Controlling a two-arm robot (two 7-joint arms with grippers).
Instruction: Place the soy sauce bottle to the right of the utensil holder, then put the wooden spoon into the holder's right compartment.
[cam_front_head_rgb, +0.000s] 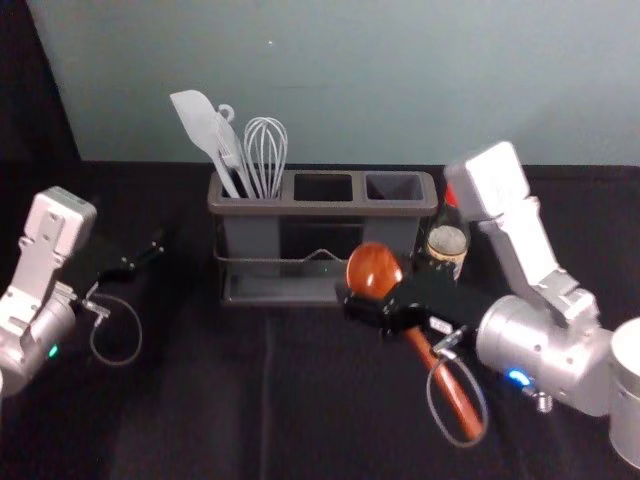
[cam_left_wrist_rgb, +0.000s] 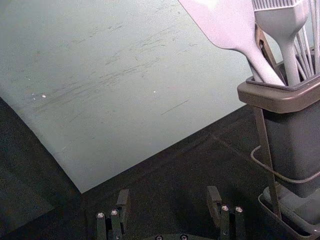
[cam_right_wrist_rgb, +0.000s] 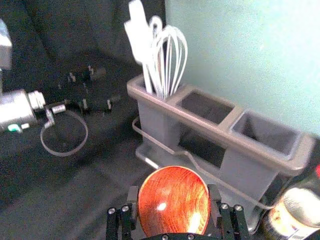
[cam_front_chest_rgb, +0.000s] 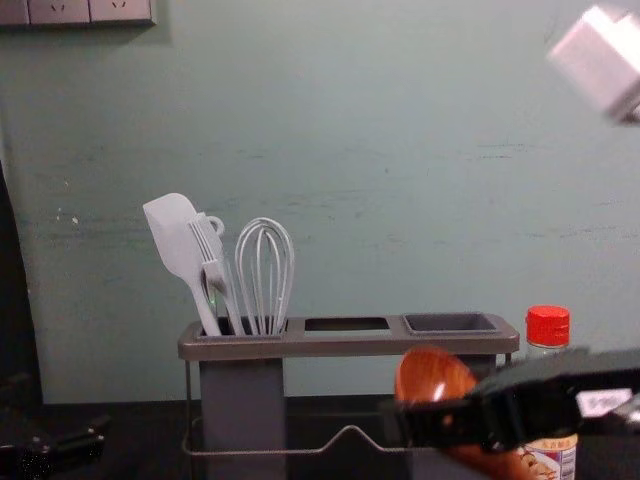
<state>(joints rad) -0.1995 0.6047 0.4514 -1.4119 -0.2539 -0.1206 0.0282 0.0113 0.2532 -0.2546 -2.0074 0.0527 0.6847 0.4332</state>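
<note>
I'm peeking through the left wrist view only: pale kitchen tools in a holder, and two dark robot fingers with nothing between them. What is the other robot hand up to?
Observer: The right gripper is holding the wooden spoon near its bowl, in front of the holder.
Operator: Oh, a spoon! And is there a bottle of anything about?
Observer: Yes, the soy sauce bottle stands upright just to the right of the holder, with its red cap on.
</note>
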